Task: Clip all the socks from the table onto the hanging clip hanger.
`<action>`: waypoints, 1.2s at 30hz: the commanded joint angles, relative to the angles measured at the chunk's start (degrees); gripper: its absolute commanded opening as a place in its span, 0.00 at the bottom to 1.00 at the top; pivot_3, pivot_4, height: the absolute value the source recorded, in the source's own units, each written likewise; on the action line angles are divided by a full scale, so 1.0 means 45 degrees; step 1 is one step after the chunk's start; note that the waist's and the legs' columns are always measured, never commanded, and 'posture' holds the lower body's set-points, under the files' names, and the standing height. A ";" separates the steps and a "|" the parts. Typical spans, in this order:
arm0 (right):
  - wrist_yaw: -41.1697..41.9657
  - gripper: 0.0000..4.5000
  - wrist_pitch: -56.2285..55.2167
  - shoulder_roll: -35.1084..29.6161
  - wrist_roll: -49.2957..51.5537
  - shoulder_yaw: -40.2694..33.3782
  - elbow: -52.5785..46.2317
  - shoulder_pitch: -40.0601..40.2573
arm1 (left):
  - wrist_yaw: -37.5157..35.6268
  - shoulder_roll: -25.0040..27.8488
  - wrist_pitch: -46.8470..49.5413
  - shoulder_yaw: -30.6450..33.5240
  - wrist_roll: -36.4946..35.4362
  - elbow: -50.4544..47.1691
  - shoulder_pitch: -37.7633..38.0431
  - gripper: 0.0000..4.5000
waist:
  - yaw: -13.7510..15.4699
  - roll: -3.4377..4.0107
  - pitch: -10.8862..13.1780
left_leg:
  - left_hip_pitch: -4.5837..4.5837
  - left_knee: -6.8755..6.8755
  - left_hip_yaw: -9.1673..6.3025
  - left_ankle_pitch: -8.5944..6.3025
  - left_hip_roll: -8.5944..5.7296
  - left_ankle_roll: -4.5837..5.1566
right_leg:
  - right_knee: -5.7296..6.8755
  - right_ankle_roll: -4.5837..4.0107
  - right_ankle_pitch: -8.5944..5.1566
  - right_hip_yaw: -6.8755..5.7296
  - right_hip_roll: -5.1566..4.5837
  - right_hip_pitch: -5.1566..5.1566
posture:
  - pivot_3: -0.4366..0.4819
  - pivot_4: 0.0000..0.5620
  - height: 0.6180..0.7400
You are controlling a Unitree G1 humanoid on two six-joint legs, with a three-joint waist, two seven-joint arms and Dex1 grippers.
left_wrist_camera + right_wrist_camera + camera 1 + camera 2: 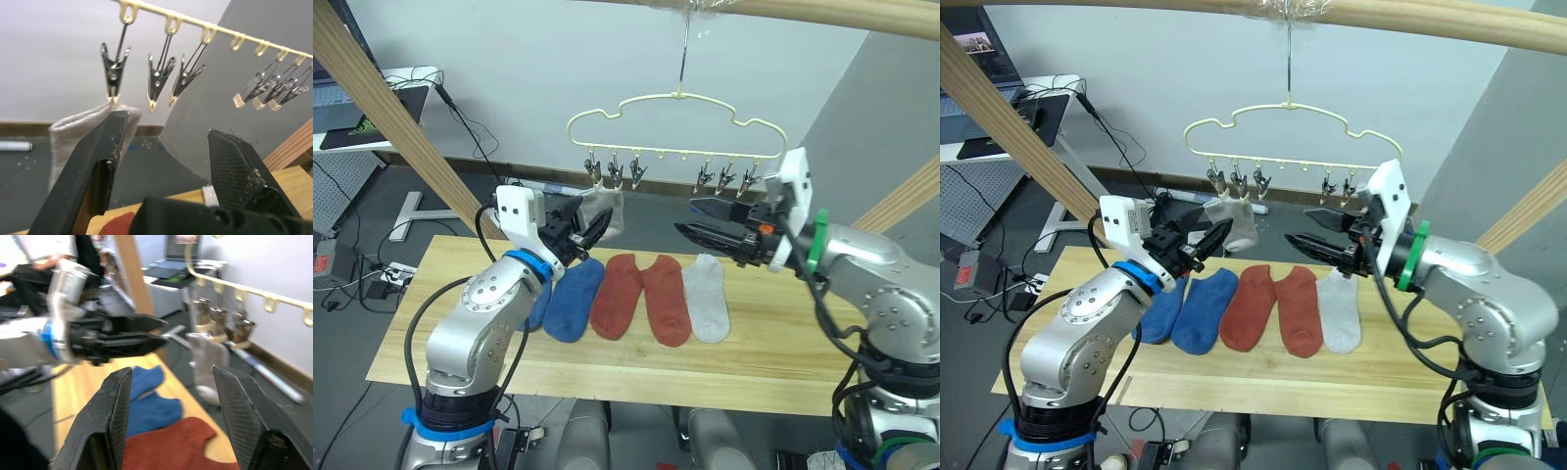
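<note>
The pale-yellow clip hanger [675,122] hangs from a wooden pole above the table [705,377]. One light grey sock [610,208] dangles from its leftmost clip [113,73]. My left gripper [587,227] is open just beside this sock, and one finger [105,156] overlaps it in the left wrist view. My right gripper [688,217] is open and empty below the right-hand clips [724,178], pointing toward the left gripper. On the table lie two blue socks [576,299] [1160,311], two rust-red socks [619,294] [666,299] and a light grey sock [708,297].
Thick wooden frame poles slant at the left [391,108] and right [901,201], and one runs across the top [822,12]. A desk [372,98] with cables stands at the back left. Bare tabletop lies in front of the socks.
</note>
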 commanded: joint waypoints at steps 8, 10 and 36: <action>-0.0358 0.60 -0.0054 -0.1292 0.2907 -0.0559 -0.0455 -0.0598 | 0.1153 -0.0983 -0.0836 -0.0755 0.2275 0.0664 -0.0911 0.66 | -0.0008 -0.0003 -0.0002 | 0.0000 0.0018 -0.0001 0.0001 -0.0001 0.0002 | 0.0005 0.0001 0.0001 0.0003 0.0005 0.0004 | 0.49 0.42 1.00; -0.0559 0.60 -0.0107 -0.1449 0.3173 -0.0535 -0.0539 -0.0540 | 0.1324 -0.1191 -0.0814 -0.0825 0.2554 0.0815 -0.1061 0.66 | -0.0007 -0.0003 -0.0003 | -0.0001 0.0023 0.0000 0.0001 -0.0003 0.0002 | 0.0004 0.0004 0.0003 0.0007 0.0004 0.0006 | 0.48 0.43 1.00; -0.2311 0.60 -0.0685 -0.2427 0.4479 -0.0016 -0.0756 -0.0109 | 0.1406 -0.2315 -0.0764 -0.0814 0.3368 0.1778 -0.1772 0.91 | -0.0032 -0.0003 -0.0002 | -0.0001 0.0028 -0.0001 0.0001 -0.0002 0.0002 | 0.0010 0.0005 0.0004 0.0005 0.0006 0.0008 | 0.44 0.45 1.00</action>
